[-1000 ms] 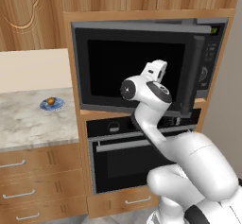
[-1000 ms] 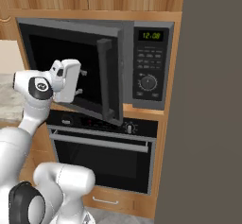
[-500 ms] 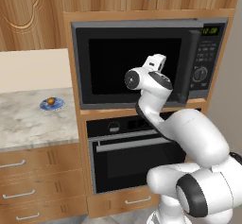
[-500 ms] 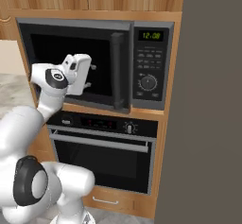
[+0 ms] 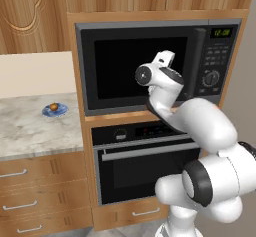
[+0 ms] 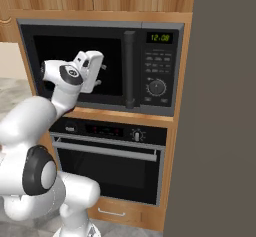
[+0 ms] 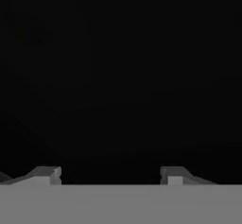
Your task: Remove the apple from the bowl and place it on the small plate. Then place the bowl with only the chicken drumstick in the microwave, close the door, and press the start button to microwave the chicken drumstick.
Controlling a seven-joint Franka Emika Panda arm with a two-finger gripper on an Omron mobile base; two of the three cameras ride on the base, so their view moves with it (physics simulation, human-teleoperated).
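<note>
Dark grey is the colour of the microwave [image 5: 155, 63], which sits in a wooden wall under the cupboards. Its door [image 6: 80, 63] is shut flat, and the thick bar handle [image 6: 130, 68] stands up straight beside the buttons. On the right of the handle are a green clock [image 6: 159, 37] and a round dial [image 6: 156, 87]. The glass window is too dark to see what is inside.

White and round, the robot's arm reaches up in front of the door. The tool [image 6: 101, 74] is right in front of the glass window, to the left of the handle. In the hand view its two fingertips [image 7: 47, 175] stand well apart, with just dark glass between them, so the tool is open and has hold of nothing.

Off to the left, on the pale stone worktop [image 5: 30, 131], sits the small plate [image 5: 55, 110]. It is blue, and the apple [image 5: 53, 106] rests on it. Below the microwave is an oven [image 5: 145, 166] with a long bar across its door.
</note>
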